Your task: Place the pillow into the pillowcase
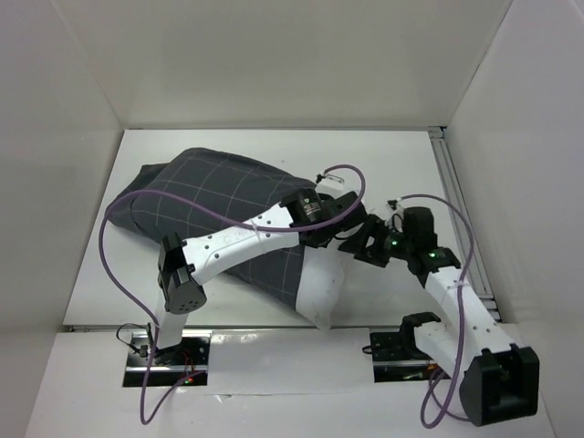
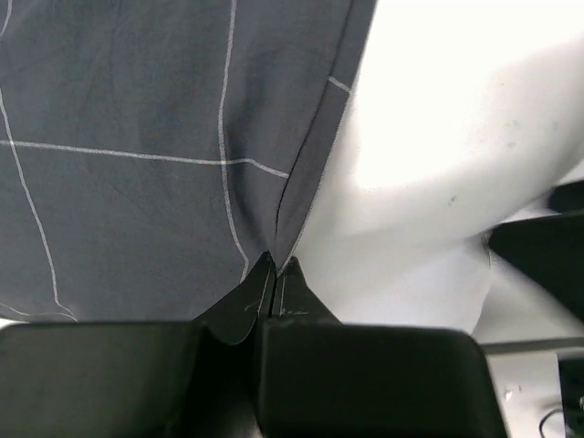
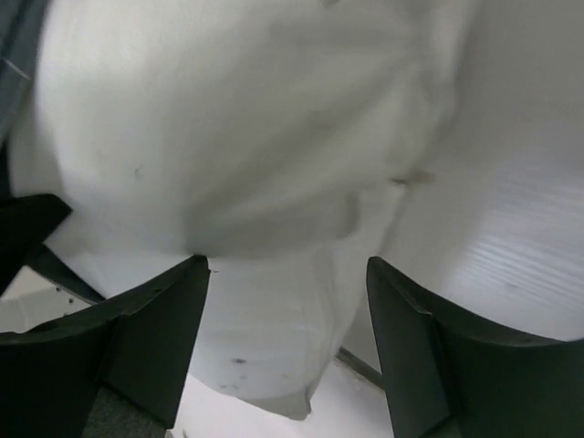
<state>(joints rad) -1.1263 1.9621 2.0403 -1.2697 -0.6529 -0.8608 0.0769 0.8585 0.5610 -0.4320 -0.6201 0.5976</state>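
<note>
One pillowcase (image 1: 210, 196) lies left of centre on the table (image 1: 383, 164). It conceals most of the one pillow (image 1: 319, 287); only the right end protrudes. Left gripper (image 2: 274, 274): jaws clamped on the pillowcase hem. Right gripper (image 3: 287, 347): jaws spread, straddling the pillow end; contact indeterminate.

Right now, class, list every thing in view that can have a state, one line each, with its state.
Pillow: partly inside the pillowcase, one white end sticking out.
Pillowcase: wrinkled, bulging around the pillow.
Left hand: shut on the pillowcase edge.
Right hand: open, astride the pillow's end.
</note>
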